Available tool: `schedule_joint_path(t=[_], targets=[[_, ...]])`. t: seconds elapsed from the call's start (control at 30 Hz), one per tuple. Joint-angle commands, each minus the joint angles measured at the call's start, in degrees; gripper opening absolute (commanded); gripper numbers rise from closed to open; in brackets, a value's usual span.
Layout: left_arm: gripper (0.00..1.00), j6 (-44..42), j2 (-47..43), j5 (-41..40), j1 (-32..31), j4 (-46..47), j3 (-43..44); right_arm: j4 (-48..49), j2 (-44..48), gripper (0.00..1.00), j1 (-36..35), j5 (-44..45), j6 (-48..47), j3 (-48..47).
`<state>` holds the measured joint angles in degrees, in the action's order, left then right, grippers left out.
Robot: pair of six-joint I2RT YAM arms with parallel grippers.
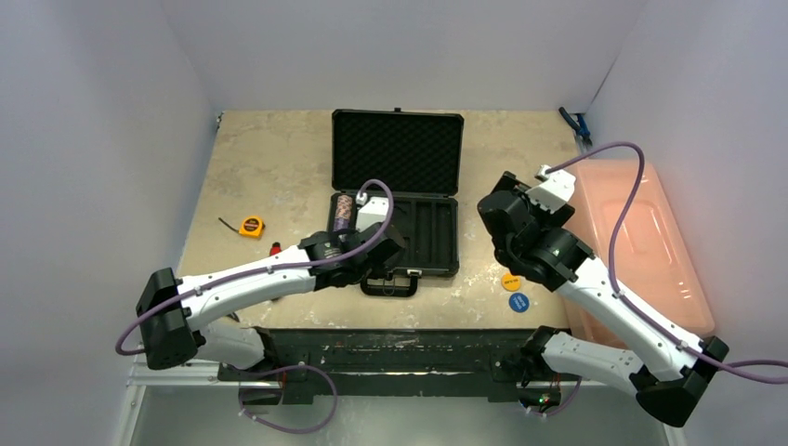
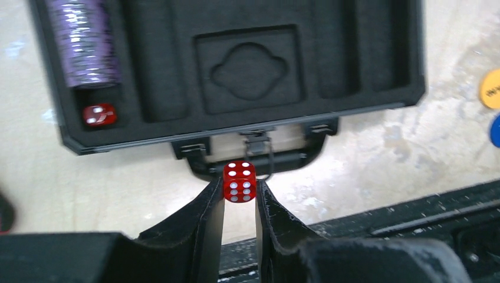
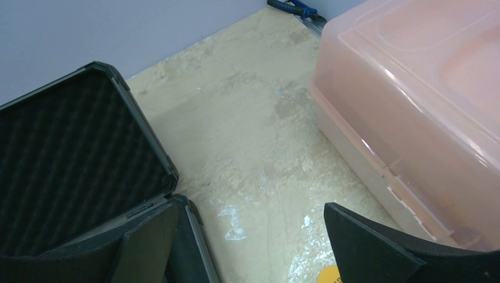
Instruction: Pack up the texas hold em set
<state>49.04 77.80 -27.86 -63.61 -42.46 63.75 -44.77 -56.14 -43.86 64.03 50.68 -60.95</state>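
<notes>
The black briefcase (image 1: pixel 398 190) lies open mid-table, foam lid up at the back. Its moulded tray (image 2: pixel 247 76) holds a purple chip stack (image 2: pixel 85 47) in the left slot and two red dice (image 2: pixel 98 114) below it. My left gripper (image 2: pixel 239 197) is shut on a third red die (image 2: pixel 239 181), held just in front of the case's handle (image 2: pixel 256 154). My right gripper (image 3: pixel 253 247) is open and empty over the table right of the case. A yellow disc (image 1: pixel 511 281) and a blue disc (image 1: pixel 518 302) lie by the front right of the case.
A large pink bin (image 1: pixel 641 242) fills the right side, close to my right arm. A yellow tape measure (image 1: pixel 251 226) and a small red item (image 1: pixel 276 249) lie at left. A blue-handled tool (image 1: pixel 576 125) rests at the back right corner.
</notes>
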Motion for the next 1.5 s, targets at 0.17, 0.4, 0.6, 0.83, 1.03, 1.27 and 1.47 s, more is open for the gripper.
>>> schedule_joint_path(t=[0.17, 0.4, 0.6, 0.83, 1.03, 1.27, 1.47], targets=[[0.0, -0.79, -7.92, -2.84, 7.73, -1.68, -6.83, 2.04, -1.55, 0.99, 0.09, -0.97, -1.03, -3.11], [0.0, -4.02, -10.12, -0.96, 13.1, -0.06, -9.17, 2.32, -2.96, 0.99, 0.09, -1.88, -1.63, -3.86], [0.0, -5.98, -9.57, 1.03, 16.53, 2.72, -11.16, 2.32, -3.27, 0.99, 0.15, -3.29, -1.28, -3.96], [0.0, -8.47, -5.32, 1.54, 19.32, 5.06, -10.74, 2.07, -3.27, 0.99, 0.11, -4.59, -1.06, -3.72], [0.0, -9.1, -1.91, 3.78, 20.57, 7.71, -10.75, 1.62, -2.95, 0.99, 0.11, -5.0, -0.93, -3.65], [0.0, -9.27, 0.9, 5.0, 21.72, 9.56, -11.14, 1.1, -2.6, 0.99, 0.13, -5.05, -0.93, -3.69], [0.0, -9.43, 1.47, 5.01, 22.81, 9.83, -12.02, 1.0, -2.56, 0.99, 0.09, -5.21, -0.93, -3.56]])
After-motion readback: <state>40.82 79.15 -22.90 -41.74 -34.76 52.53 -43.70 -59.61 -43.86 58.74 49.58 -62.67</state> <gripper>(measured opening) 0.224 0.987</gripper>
